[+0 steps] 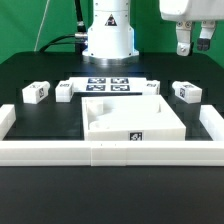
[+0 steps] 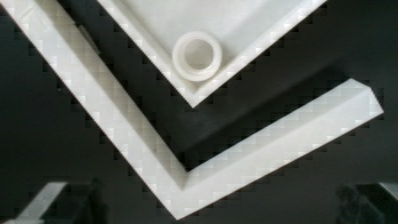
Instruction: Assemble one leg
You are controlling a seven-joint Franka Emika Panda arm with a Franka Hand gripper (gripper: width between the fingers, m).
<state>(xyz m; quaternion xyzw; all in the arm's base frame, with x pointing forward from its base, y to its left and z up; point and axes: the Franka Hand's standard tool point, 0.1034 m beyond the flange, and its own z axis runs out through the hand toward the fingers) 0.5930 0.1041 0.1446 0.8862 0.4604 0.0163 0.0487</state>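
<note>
Several small white legs with black-and-white tags lie on the black table in the exterior view: two at its left [image 1: 35, 92] [image 1: 65, 90] and two at its right [image 1: 150, 88] [image 1: 186, 92]. My gripper [image 1: 192, 47] hangs high near the border rails' front right corner, open and empty, touching nothing. In the wrist view my gripper [image 2: 210, 203] shows only as two dark fingertips [image 2: 54, 205], wide apart, with nothing between them. No leg shows in the wrist view.
The large flat white panel [image 1: 150, 120] with a round socket [image 2: 196, 52] lies in the middle. White border rails [image 1: 110, 152] [image 2: 125, 110] frame the table's front and sides. The marker board [image 1: 108, 84] lies before the robot base [image 1: 108, 35].
</note>
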